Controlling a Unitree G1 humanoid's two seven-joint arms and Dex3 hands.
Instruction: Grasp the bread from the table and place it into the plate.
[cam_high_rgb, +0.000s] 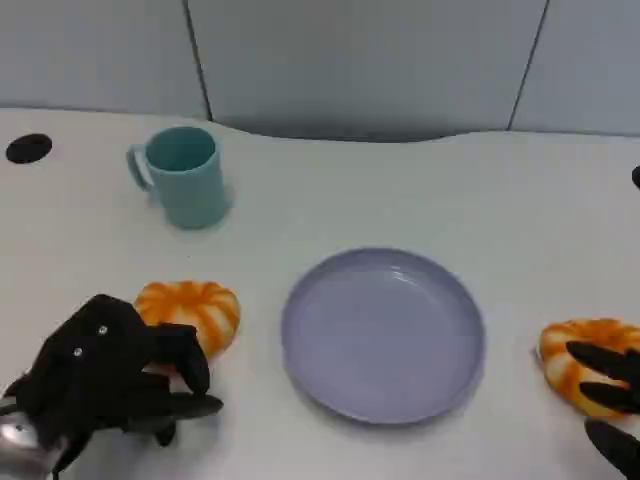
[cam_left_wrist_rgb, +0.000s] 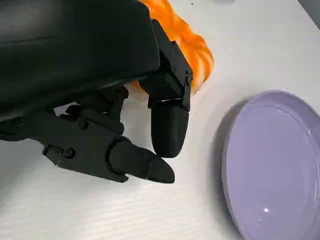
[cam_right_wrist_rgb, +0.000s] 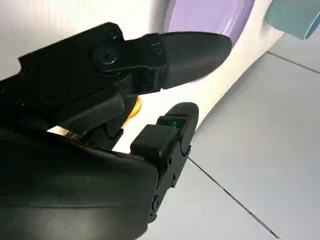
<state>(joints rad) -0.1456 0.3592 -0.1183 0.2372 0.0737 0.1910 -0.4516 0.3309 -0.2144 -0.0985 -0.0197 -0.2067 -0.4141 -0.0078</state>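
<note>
An orange ring-shaped bread (cam_high_rgb: 190, 310) lies on the white table, left of the lavender plate (cam_high_rgb: 383, 335), which holds nothing. My left hand (cam_high_rgb: 100, 385) hovers just in front of this bread (cam_left_wrist_rgb: 192, 47), fingers (cam_left_wrist_rgb: 167, 130) closed and holding nothing. A second orange bread (cam_high_rgb: 572, 362) lies right of the plate near the picture's edge. My right hand (cam_high_rgb: 610, 400) reaches over it with its fingers (cam_right_wrist_rgb: 192, 50) spread. A sliver of bread (cam_right_wrist_rgb: 134, 106) shows between them. The plate's rim (cam_right_wrist_rgb: 210, 15) lies beyond the fingertips.
A teal mug (cam_high_rgb: 182, 175) stands at the back left, well behind the left bread. A black round spot (cam_high_rgb: 28, 148) marks the table's far left. The table's curved back edge runs below a grey wall.
</note>
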